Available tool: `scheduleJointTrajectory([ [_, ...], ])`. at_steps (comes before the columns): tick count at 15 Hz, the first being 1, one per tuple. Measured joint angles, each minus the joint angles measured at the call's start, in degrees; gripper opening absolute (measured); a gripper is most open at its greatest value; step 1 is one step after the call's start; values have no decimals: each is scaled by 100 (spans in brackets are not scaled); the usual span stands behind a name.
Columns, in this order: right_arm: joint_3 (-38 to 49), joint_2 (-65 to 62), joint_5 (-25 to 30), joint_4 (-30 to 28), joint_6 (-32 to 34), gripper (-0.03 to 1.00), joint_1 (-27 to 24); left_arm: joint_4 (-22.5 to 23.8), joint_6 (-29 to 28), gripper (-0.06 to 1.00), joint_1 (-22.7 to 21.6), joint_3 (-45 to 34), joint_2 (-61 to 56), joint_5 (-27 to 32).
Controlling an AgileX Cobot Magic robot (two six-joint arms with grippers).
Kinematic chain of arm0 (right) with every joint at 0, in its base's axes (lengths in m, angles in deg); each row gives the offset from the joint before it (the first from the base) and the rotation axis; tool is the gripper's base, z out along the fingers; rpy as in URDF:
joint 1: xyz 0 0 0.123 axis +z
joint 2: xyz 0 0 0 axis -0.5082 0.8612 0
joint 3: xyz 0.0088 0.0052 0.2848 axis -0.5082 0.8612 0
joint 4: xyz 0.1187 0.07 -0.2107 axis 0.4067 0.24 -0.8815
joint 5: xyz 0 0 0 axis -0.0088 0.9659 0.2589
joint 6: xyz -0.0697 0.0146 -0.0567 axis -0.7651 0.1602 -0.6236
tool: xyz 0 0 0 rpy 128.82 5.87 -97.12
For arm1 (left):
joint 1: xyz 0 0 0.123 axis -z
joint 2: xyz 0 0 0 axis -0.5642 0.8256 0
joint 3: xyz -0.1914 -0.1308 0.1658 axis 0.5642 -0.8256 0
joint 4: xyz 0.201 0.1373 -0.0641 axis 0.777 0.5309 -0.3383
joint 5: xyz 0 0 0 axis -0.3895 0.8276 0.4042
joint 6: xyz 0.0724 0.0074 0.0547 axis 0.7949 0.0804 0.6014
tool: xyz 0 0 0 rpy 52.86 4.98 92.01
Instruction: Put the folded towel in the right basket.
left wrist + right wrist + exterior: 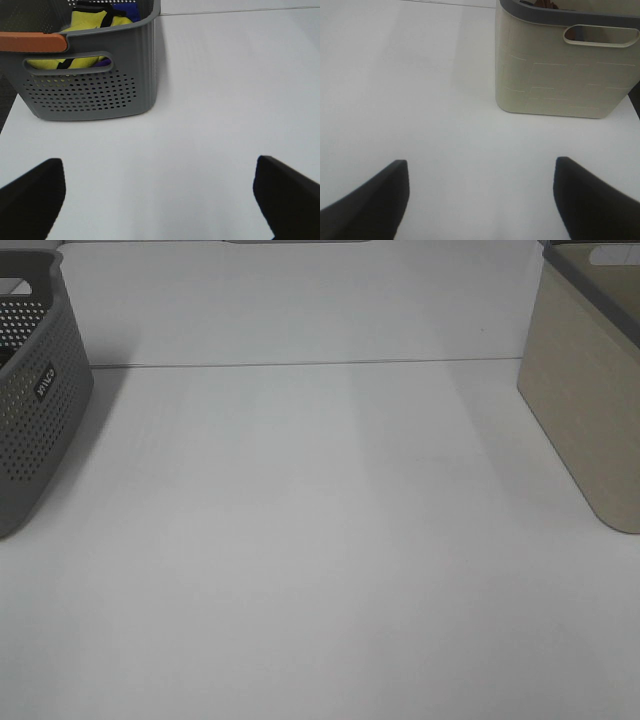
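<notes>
The right basket (585,400) is beige with a grey rim and stands at the table's right edge. It also shows in the right wrist view (560,75), where a sliver of something dark reddish (547,4) lies inside; I cannot tell what it is. No folded towel shows on the table. My right gripper (481,167) is open and empty, over bare table short of the beige basket. My left gripper (159,167) is open and empty, short of the grey basket. Neither gripper shows in the exterior view.
A grey perforated basket (35,390) stands at the left edge. In the left wrist view (90,85) it holds yellow cloth (92,22) and blue cloth (131,10), with an orange handle (32,42) on its rim. The white table (320,540) lies between the baskets.
</notes>
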Motion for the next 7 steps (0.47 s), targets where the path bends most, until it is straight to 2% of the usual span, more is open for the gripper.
scheduleJointTrajectory([
  [7,0,0,0,-11,0,75,0,0,0,97,0,0,0,0],
])
